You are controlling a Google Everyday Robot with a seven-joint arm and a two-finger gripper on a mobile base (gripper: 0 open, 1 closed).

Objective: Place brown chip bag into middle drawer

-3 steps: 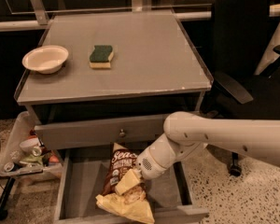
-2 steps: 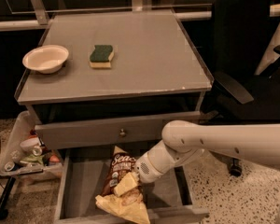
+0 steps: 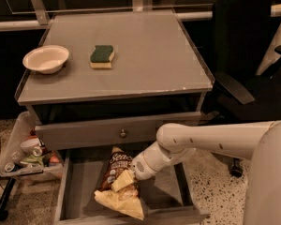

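The brown chip bag (image 3: 116, 167) lies in the open middle drawer (image 3: 82, 184), its dark top toward the cabinet and its pale yellow bottom edge toward the drawer's front lip. My gripper (image 3: 130, 176) is down inside the drawer at the bag's right side, at the end of the white arm (image 3: 210, 139) that reaches in from the right. It is against or just over the bag's middle; the wrist hides the contact.
The closed upper drawer front with a small round knob (image 3: 123, 133) sits just above the open drawer. On the cabinet top are a white bowl (image 3: 46, 58) and a green-and-yellow sponge (image 3: 102, 56). A black office chair (image 3: 246, 55) stands to the right, and a cluttered tray (image 3: 23, 151) to the left.
The arm has shifted slightly left and lower over the drawer. The chip bag has moved lower with it in the drawer.
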